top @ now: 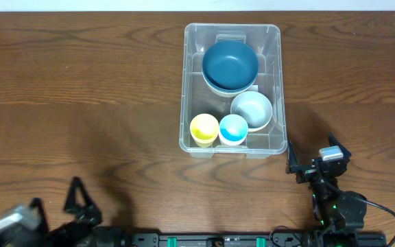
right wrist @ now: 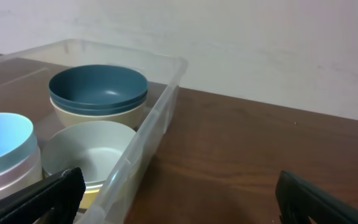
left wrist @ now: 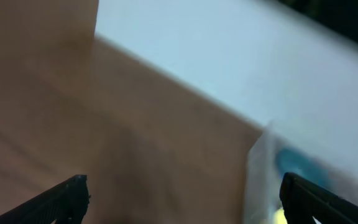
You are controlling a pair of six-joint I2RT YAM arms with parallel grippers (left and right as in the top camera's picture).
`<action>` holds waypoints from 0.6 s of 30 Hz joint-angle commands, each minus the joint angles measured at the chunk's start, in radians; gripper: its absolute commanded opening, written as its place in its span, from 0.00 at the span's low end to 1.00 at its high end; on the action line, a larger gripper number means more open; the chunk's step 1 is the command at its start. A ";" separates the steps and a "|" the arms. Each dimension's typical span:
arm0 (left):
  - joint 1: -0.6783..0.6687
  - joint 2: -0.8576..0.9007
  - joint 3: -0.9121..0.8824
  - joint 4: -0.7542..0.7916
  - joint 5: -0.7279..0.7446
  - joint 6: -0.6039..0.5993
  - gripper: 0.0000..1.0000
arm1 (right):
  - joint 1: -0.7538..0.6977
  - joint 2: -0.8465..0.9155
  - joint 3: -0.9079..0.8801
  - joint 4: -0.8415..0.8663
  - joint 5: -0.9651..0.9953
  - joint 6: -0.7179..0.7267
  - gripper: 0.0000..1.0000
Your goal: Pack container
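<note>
Left gripper: sits at the near left edge of the table, well apart from the container. The overhead view shows it blurred, with its two fingers spread wide. In the left wrist view both fingertips stand far apart at the lower corners, with bare wood and part of the blurred container between them. It holds nothing and touches nothing.

Right gripper: sits just off the container's near right corner and is not in contact with it. Its jaws are fully spread. In the right wrist view the gap between the fingertips takes in the container wall and open table; nothing is pinched.

Container: stands upright on the table, right of centre towards the far edge.

Contents:
- A dark blue bowl lies at the far end. The right wrist view shows it nested in a cream bowl.
- A pale bowl lies against the right wall, nearer the robot.
- A yellow cup and a light blue cup stand side by side along the near wall, the blue one just beside the pale bowl.

The left wrist view is too smeared to confirm any detail of the container.
</note>
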 commanded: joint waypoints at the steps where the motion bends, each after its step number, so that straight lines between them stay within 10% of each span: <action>1: -0.003 -0.055 -0.149 0.024 -0.011 -0.016 0.98 | -0.007 -0.006 -0.002 -0.004 -0.007 0.004 0.99; 18: -0.004 -0.109 -0.628 0.594 0.000 -0.044 0.98 | -0.007 -0.006 -0.002 -0.004 -0.007 0.004 0.99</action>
